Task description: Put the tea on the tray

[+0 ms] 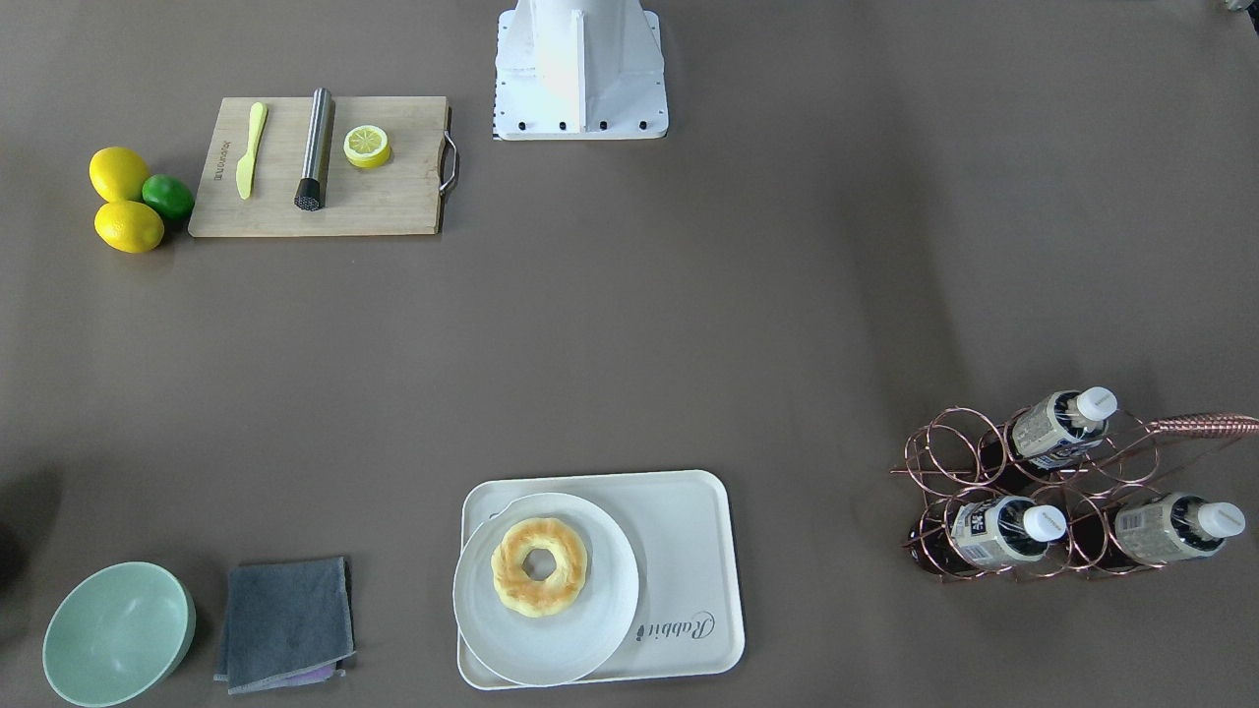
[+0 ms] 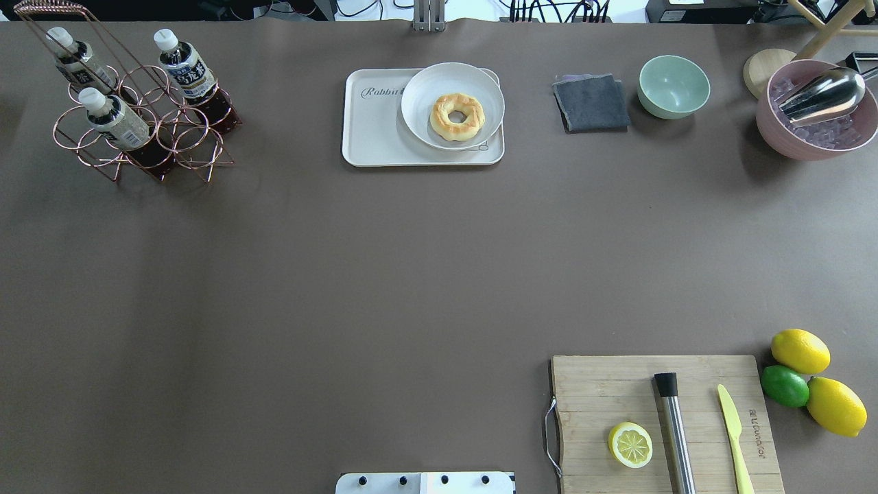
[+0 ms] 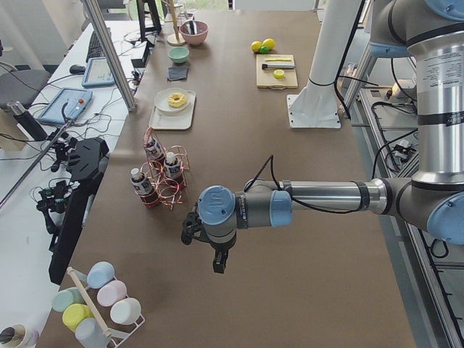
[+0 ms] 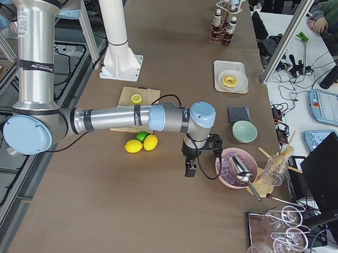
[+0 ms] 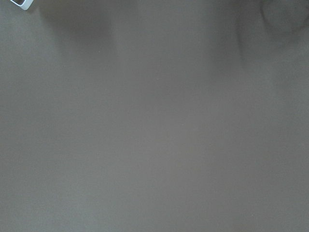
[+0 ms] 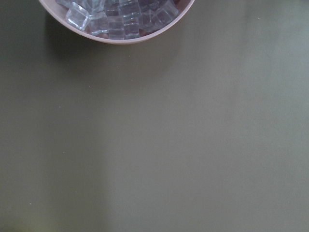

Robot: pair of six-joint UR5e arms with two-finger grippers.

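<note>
Three tea bottles stand in a copper wire rack (image 2: 199, 147) at the table's far left: one (image 2: 187, 67), one (image 2: 115, 118), one (image 2: 74, 60). They also show in the front view (image 1: 1060, 429). The cream tray (image 2: 374, 134) with "Rabbit" script lies at the far middle and holds a white plate (image 2: 425, 113) with a doughnut (image 2: 457, 116). My left gripper (image 3: 220, 265) shows only in the exterior left view, over bare table short of the rack; I cannot tell if it is open. My right gripper (image 4: 189, 170) shows only in the exterior right view, beside the pink bowl; I cannot tell its state.
A grey cloth (image 2: 591, 103), a green bowl (image 2: 673, 86) and a pink bowl of ice (image 2: 816, 130) with a metal scoop stand at the far right. A cutting board (image 2: 603, 391) with lemon half, muddler and knife, plus lemons and a lime (image 2: 785, 385), lies near right.
</note>
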